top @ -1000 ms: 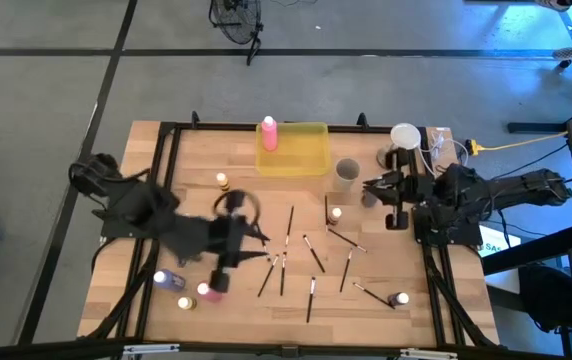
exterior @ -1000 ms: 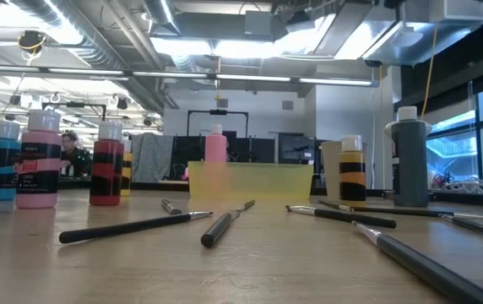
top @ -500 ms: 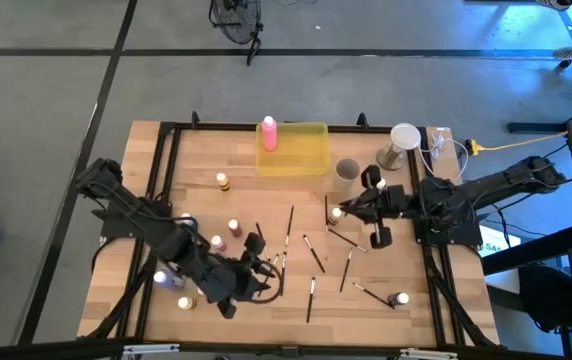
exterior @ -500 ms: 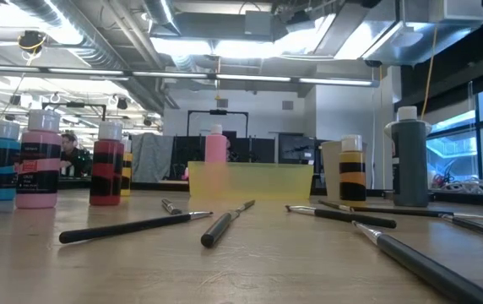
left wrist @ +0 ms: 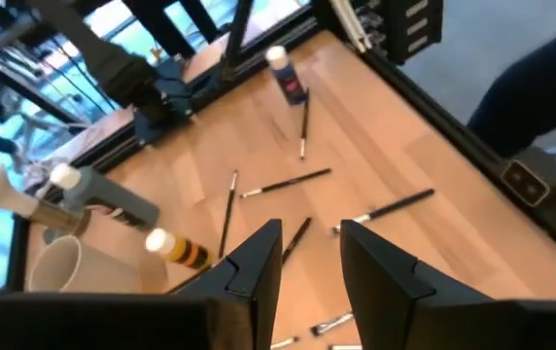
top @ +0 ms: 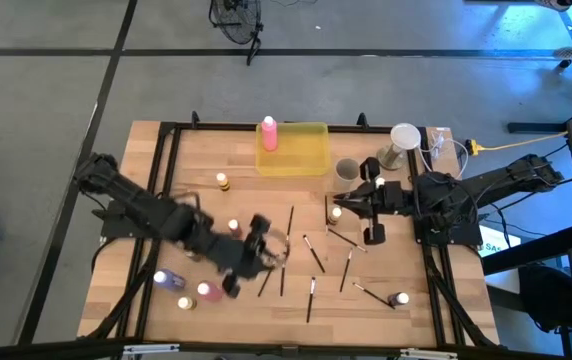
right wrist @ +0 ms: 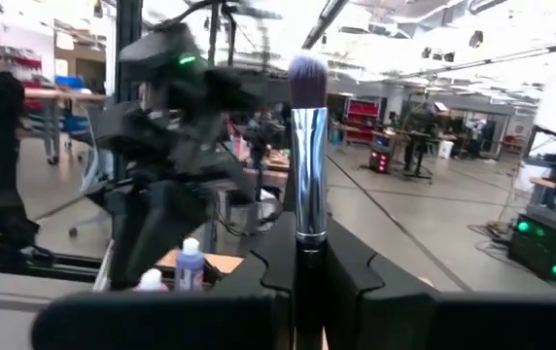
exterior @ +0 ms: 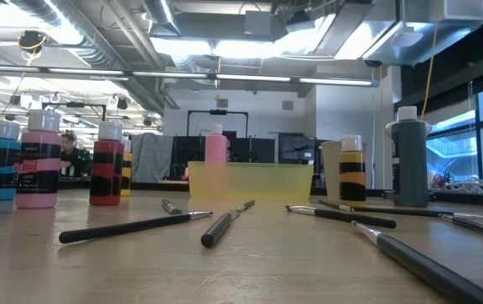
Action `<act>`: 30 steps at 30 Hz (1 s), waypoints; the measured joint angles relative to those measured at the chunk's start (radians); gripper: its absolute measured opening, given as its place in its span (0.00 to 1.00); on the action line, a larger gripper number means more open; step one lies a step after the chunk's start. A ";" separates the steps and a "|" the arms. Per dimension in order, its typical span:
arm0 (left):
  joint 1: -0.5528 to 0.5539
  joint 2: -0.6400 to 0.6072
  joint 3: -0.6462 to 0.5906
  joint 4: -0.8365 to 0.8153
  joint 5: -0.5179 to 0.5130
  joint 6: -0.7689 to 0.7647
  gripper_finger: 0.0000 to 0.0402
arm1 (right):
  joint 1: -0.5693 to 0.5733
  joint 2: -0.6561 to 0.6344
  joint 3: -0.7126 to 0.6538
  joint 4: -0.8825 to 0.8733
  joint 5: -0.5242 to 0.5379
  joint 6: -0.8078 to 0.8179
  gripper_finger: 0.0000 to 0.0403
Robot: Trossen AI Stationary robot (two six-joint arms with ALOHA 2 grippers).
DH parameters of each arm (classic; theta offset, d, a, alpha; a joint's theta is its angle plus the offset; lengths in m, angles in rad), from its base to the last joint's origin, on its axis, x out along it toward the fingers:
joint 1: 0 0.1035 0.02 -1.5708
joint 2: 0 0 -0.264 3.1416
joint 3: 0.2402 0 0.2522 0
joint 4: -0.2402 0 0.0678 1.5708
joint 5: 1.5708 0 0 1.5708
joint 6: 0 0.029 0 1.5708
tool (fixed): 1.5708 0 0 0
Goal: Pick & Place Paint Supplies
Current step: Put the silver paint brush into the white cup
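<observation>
High view: wooden table [top: 191,150], yellow tray [top: 301,160] at the far edge with a pink bottle [top: 268,133] standing in it, beige cup [top: 346,172] just right of the tray. Loose paintbrushes [top: 314,256] lie scattered across the middle of the table; small bottles [top: 204,291] cluster near-left. The left gripper [top: 271,255] reaches from the left, high over the near-centre brushes. The right gripper [top: 351,208] extends from the right toward the centre, near the cup.

Low view: neither arm shows. Striped bottles [exterior: 42,167] stand far-left, a grey bottle [exterior: 409,160] far-right, brushes [exterior: 136,226] lie flat in front of the tray [exterior: 250,181].

Left wrist view: the fingers [left wrist: 256,262] stand slightly apart with nothing between them, above scattered brushes [left wrist: 286,184].

Right wrist view: only here is the held item plain. The fingers [right wrist: 351,272] pinch a brush [right wrist: 307,156] by its handle, silver ferrule and pale bristles pointing upward.
</observation>
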 joint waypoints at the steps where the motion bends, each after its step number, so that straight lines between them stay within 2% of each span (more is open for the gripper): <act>1: 0.031 -0.010 -0.003 -0.009 0.037 0.006 0.25 | 0.000 0.002 0.000 -0.001 0.000 -0.011 0.05; 4: 0.116 -0.068 -0.071 -0.018 0.136 0.008 0.24 | -0.004 0.002 0.000 -0.018 0.001 -0.048 0.05; 10: 0.238 -0.286 -0.305 0.079 0.202 -0.030 0.23 | -0.073 0.002 0.000 -0.051 -0.063 -0.094 0.05; 17: 0.288 -0.573 -0.634 0.422 0.194 -0.130 0.23 | -0.299 0.002 0.000 -0.097 -0.220 -0.010 0.05; 24: 0.288 -0.712 -0.868 0.729 0.189 -0.140 0.23 | -0.489 0.050 -0.013 -0.079 -0.398 0.019 0.05; 26: 0.288 -0.723 -0.907 0.771 0.189 -0.143 0.23 | -0.521 0.069 -0.013 -0.104 -0.394 0.001 0.05; 30: 0.288 -0.738 -0.948 0.794 0.189 -0.164 0.23 | -0.568 0.069 -0.014 -0.212 -0.314 -0.019 0.05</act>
